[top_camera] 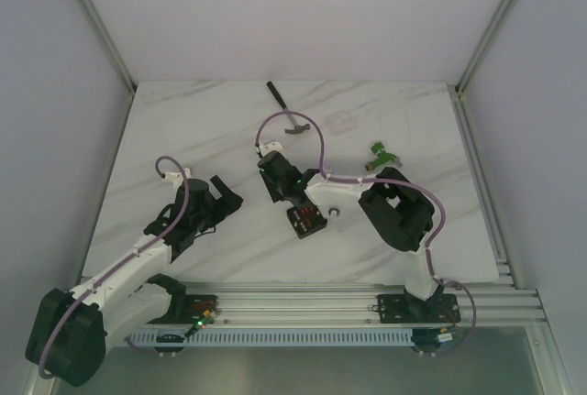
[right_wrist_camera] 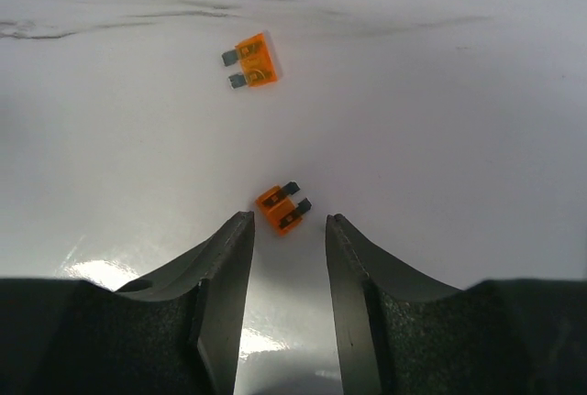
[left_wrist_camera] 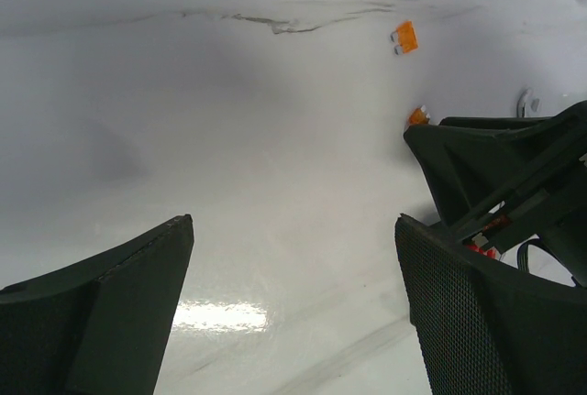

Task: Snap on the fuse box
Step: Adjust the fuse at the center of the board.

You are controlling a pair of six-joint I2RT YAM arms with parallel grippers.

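The fuse box [top_camera: 307, 221], a small black box with reddish fuses inside, lies on the white table in front of the right arm's wrist. My right gripper [top_camera: 268, 164] hangs low over the table behind it. In the right wrist view the right gripper [right_wrist_camera: 289, 221] is open with nothing between its fingers, and a tiny orange fuse [right_wrist_camera: 282, 207] lies just past the tips. A second orange fuse [right_wrist_camera: 252, 60] lies farther off. My left gripper [top_camera: 225, 195] stands wide open and empty [left_wrist_camera: 293, 221] to the left, facing the right gripper [left_wrist_camera: 500, 166].
A dark hammer [top_camera: 286, 109] lies at the back centre. A green connector piece [top_camera: 378, 152] sits to the right. A small round part [top_camera: 332, 213] lies beside the fuse box. Both loose orange fuses [left_wrist_camera: 404, 38] show in the left wrist view too.
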